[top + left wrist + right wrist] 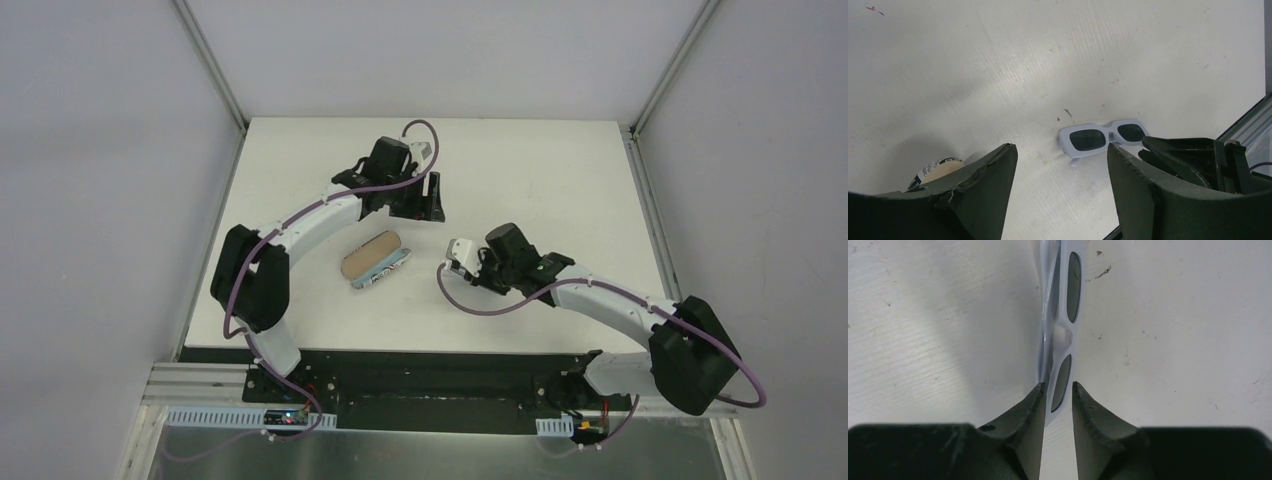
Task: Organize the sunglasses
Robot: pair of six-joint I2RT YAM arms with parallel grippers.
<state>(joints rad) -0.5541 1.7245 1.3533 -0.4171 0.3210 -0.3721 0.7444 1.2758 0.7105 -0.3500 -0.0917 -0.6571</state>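
Right hand (1058, 386) — clamped on sunglasses (1073, 285) end | left hand (1060, 148) — apart, over table (560, 170)

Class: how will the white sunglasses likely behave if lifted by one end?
Probably light and fairly stiff: the sunglasses have a slim plastic-looking frame. Lifted by one end, where the right gripper straddles them, they may pivot or slip; the frame looks smooth. The seemingly folded arms could swing open.

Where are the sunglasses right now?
Top view: the sunglasses are mid-table, right of the oblong case, with one end between the right gripper's jaws.
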